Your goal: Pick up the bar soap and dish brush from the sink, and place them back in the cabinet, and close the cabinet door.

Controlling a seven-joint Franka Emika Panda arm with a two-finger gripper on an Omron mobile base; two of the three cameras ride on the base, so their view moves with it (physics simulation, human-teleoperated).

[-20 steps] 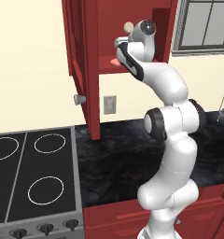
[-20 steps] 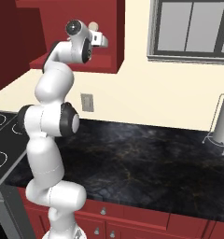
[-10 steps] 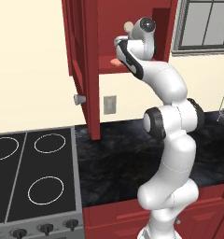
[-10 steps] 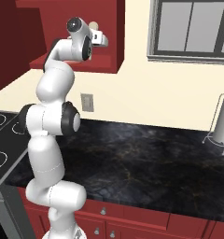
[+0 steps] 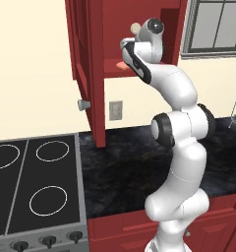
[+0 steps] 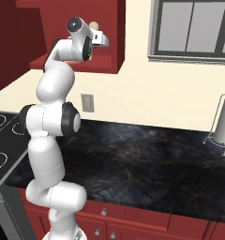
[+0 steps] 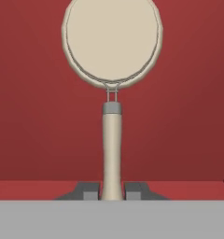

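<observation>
The white arm reaches high into the open cabinet (image 5: 169, 29), and its gripper (image 7: 112, 190) is clamped narrow on the handle of the dish brush (image 7: 112, 46). In the hand view the handle rises straight up between the two dark fingertips (image 7: 88, 190) toward twelve o'clock, and the round beige head stands against the red back wall of the cabinet. From the left base view the brush head (image 5: 135, 27) peeks out at about ten o'clock from the wrist, inside the cabinet opening. Just below it, at about seven o'clock from the wrist, the bar soap (image 5: 123, 64) lies flat on the cabinet shelf, partly hidden by the arm. The cabinet door (image 5: 88, 74) stands swung open to the left of the opening, its grey knob (image 5: 83, 104) facing out. Below, the black marbled counter (image 6: 147, 159) runs along the wall, with a stove (image 5: 31, 192) at its left end and a grey paper-towel holder (image 6: 223, 124) at three o'clock, well apart from the arm
</observation>
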